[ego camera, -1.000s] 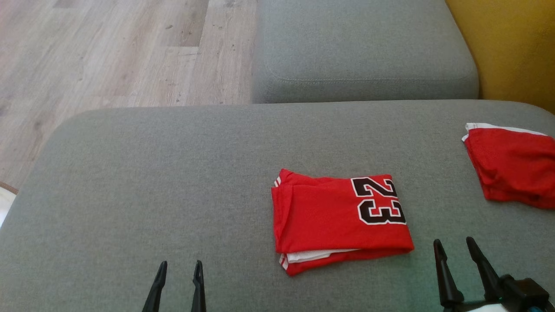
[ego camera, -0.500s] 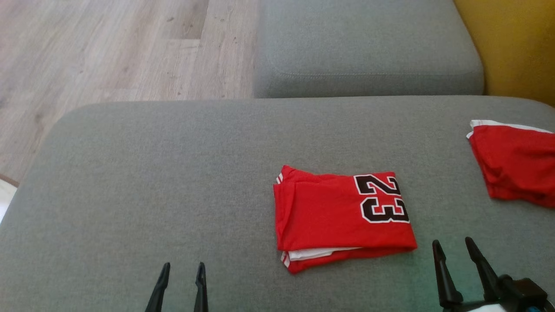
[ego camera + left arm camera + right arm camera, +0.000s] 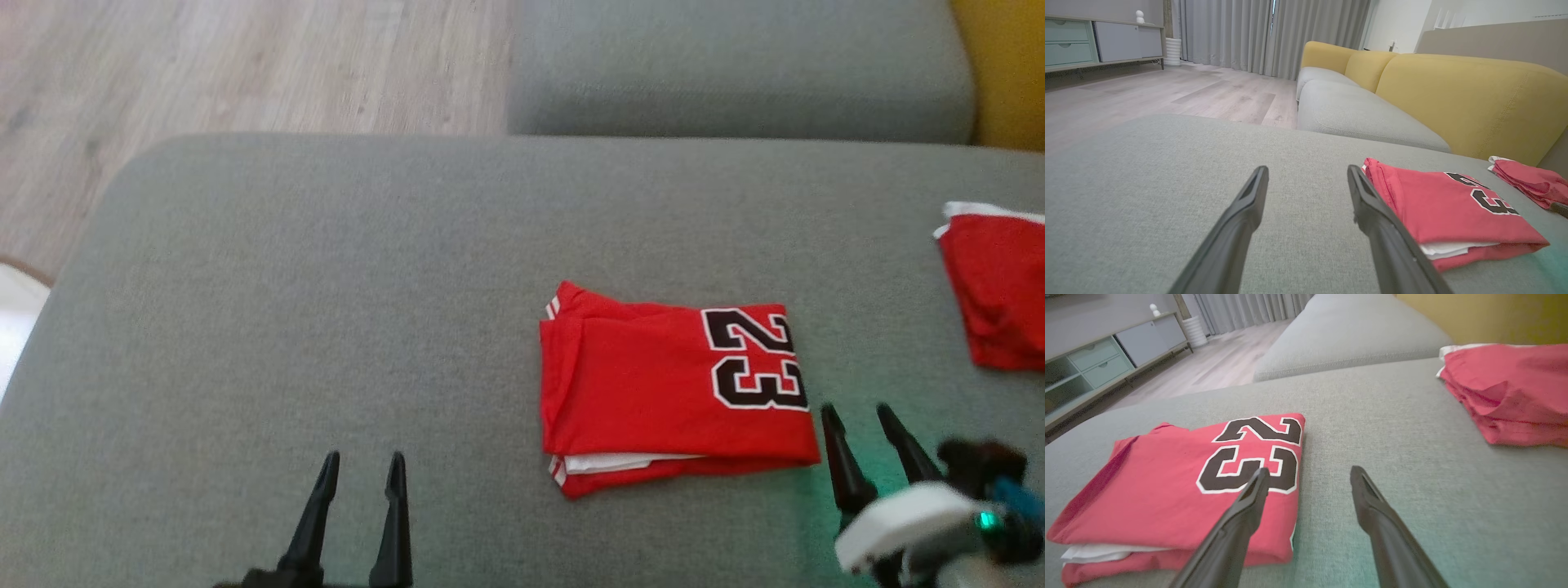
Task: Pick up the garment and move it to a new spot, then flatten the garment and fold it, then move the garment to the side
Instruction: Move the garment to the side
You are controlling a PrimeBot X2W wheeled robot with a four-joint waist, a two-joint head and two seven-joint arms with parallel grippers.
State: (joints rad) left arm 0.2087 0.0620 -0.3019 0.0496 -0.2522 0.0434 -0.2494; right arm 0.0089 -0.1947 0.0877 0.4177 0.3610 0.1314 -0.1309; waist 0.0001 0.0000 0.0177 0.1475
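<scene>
right gripper point(image 3: 856, 408) jaws apart, holding nothing, tips just off the near right corner of the folded red jersey point(image 3: 653, 392) | left gripper point(image 3: 364, 457) also spread, empty, well left of it | jersey lies flat on the grey cushion point(image 3: 326, 286), "23" up | second red garment point(image 3: 1000, 294) off to the right

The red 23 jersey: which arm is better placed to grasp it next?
Likely right. The right gripper stands open beside a corner of the jersey; the left gripper, also open, is farther off.
</scene>
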